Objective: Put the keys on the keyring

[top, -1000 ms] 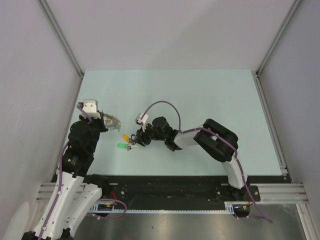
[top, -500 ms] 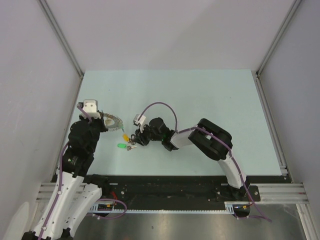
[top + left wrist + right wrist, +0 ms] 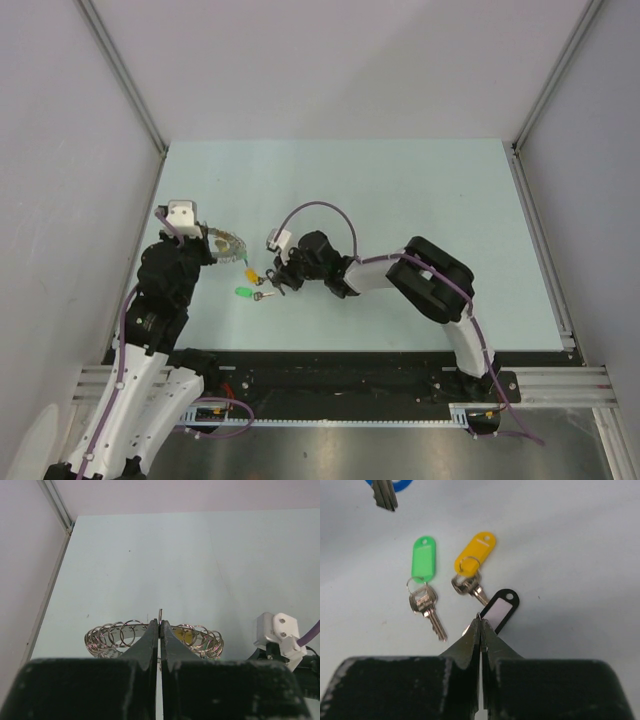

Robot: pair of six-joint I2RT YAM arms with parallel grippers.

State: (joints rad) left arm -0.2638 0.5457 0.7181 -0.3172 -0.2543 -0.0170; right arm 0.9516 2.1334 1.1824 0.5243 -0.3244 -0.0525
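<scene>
While the keyring (image 3: 112, 636) carries small rings (image 3: 131, 630), keys (image 3: 426, 602) lie apart.

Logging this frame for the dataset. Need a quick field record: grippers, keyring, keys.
left gripper: shut on keyring, a large loop strung with small split rings
right gripper: shut, tips at lower end of black-framed tag; grip unconfirmed
green-tagged key: flat on table, free
yellow-tagged key: flat, beside the green one, free
blue tag: top edge of right wrist view, mostly cut off
status: green and yellow keys lie apart from keyring
</scene>
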